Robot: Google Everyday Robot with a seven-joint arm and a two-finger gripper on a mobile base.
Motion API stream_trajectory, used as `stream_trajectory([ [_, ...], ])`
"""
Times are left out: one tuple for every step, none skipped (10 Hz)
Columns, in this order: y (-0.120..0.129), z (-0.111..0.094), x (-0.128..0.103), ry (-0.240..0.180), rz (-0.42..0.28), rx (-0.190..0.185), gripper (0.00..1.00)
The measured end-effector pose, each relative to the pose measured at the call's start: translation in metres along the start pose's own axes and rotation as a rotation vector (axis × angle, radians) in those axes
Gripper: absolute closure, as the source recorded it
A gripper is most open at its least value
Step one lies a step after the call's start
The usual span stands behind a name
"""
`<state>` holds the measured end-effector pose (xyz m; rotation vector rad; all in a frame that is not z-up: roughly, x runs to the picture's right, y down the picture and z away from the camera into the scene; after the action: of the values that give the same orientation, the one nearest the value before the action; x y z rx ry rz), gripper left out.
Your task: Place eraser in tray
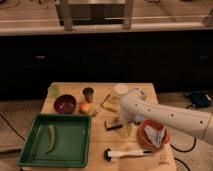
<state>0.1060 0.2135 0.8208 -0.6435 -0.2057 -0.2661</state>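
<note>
The eraser, a small block with a tan top over a dark base, lies on the wooden table just right of the tray. The green tray sits at the table's front left with a long green pepper in it. My white arm reaches in from the right. Its gripper is down at the eraser's right end, touching or nearly touching it and hiding that end. The eraser rests on the table, outside the tray.
A dark red bowl, an orange fruit and a small cup stand behind the tray. An orange bowl holding white material is at the right. A white-handled black brush lies near the front edge. A white lid is at the back.
</note>
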Motion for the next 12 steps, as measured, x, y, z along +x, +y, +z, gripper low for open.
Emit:
stream_trajectory([
  [0.0,0.002,0.001,0.002,-0.009,-0.005,0.2],
  [-0.001,0.004,0.001,0.002,-0.018,-0.007,0.2],
  [-0.002,0.006,0.002,0.002,-0.027,-0.01,0.2],
  [-0.003,0.008,0.003,0.003,-0.037,-0.013,0.2],
  [-0.003,0.01,0.003,0.003,-0.045,-0.014,0.2],
  [-0.004,0.012,0.003,0.004,-0.054,-0.017,0.2],
  [-0.005,0.014,0.003,0.004,-0.068,-0.019,0.2],
  [-0.006,0.016,0.004,0.004,-0.078,-0.021,0.2],
  [-0.006,0.017,0.005,0.005,-0.085,-0.024,0.2],
  [-0.006,0.018,0.005,0.005,-0.094,-0.027,0.2],
  [-0.007,0.02,0.006,0.004,-0.101,-0.029,0.2],
  [-0.007,0.021,0.007,0.003,-0.111,-0.031,0.2],
])
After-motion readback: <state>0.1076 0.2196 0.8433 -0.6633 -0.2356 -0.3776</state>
